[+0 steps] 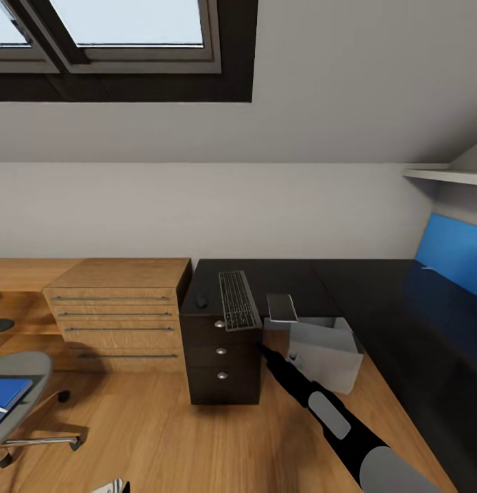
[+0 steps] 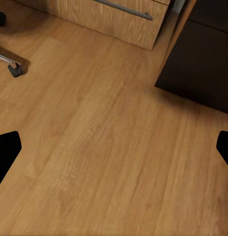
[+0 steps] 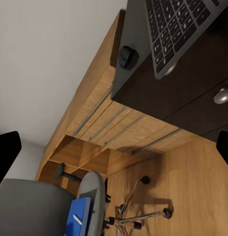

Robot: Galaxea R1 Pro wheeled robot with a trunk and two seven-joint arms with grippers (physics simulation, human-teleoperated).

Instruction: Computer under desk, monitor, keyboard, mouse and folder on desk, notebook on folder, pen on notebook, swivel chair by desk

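Desk (image 1: 375, 287) with keyboard (image 1: 238, 300) overhanging its front edge above the drawer unit (image 1: 221, 356); mouse (image 1: 201, 300) just beside it. The right gripper (image 1: 260, 346), fingers spread and holding nothing, reaches toward the desk front near the computer (image 1: 327, 349) (which sits beneath the top). The left gripper (image 2: 114, 147), released, faces bare floor (image 2: 104, 162). The folder (image 1: 7, 396) rests on the swivel chair (image 1: 22, 404). Probable step: seating the keyboard fully; next, fetching the folder.

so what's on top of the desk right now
On the desk, over the drawer unit, lie the keyboard and, beside it, the mouse. A small grey flat thing sits at the front edge. No monitor is seen there; the right arm covers little.
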